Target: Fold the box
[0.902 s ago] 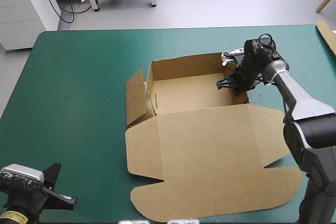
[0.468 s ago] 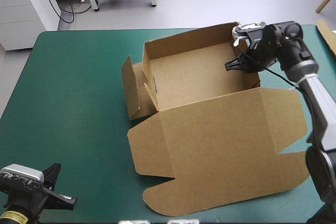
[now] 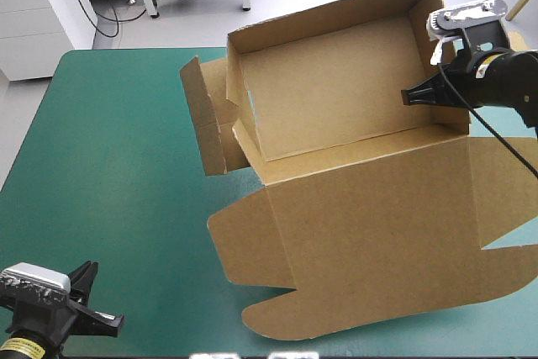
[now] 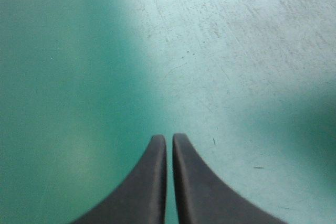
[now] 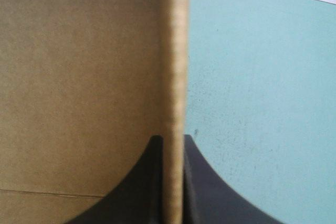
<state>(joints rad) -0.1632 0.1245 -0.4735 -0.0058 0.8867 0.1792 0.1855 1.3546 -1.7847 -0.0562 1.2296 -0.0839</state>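
The brown box (image 3: 336, 98) hangs partly lifted over the table's middle and right. Its tray, with walls raised, tilts up at the far side. The wide lid (image 3: 370, 233) slopes down toward the table's near edge. A side flap (image 3: 202, 124) juts out on the tray's left. My right gripper (image 3: 418, 95) is shut on the tray's right wall; in the right wrist view the wall's edge (image 5: 174, 77) runs up between the fingers of that gripper (image 5: 173, 142). My left gripper (image 3: 97, 308) rests at the near left corner, shut and empty, its tips (image 4: 169, 141) over bare cover.
Bare teal-green cover (image 3: 109, 166) stretches along the table's left half. A white cabinet (image 3: 42, 6) stands beyond the far left corner, off the table.
My right gripper has risen and moved right with the wall in it, so the tray has tipped up. The left arm has stayed still.
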